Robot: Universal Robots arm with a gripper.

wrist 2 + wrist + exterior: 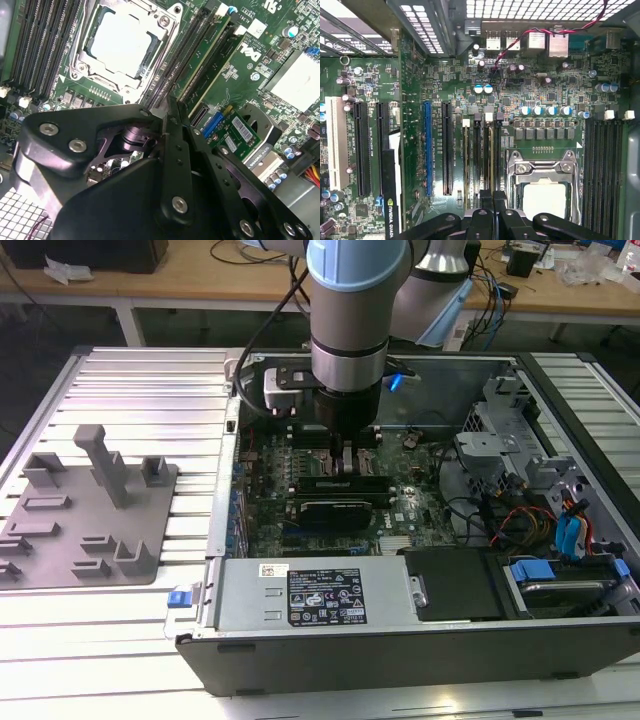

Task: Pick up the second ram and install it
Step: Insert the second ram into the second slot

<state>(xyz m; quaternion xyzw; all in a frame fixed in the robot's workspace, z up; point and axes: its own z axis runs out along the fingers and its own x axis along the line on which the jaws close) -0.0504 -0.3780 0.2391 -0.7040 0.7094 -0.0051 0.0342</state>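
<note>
My gripper (345, 455) reaches down into the open computer case (400, 660), onto the motherboard (400, 505). Its fingers are pressed together, so it is shut. In the second wrist view the gripper (167, 107) ends at the bank of memory slots (180, 65) beside the processor socket (125, 45). A narrow green stick, the second ram (202, 57), stands along one of these slots and runs under my fingertips. Whether they touch it I cannot tell. In the first wrist view the gripper (492, 196) sits over the same slots (482, 160).
A black graphics card (340, 502) lies just in front of the gripper. A power supply (310, 595) fills the case's near side, and a drive cage (500, 440) with cables is on the exterior view's right. A grey fixture plate (85, 520) rests on the table at the left.
</note>
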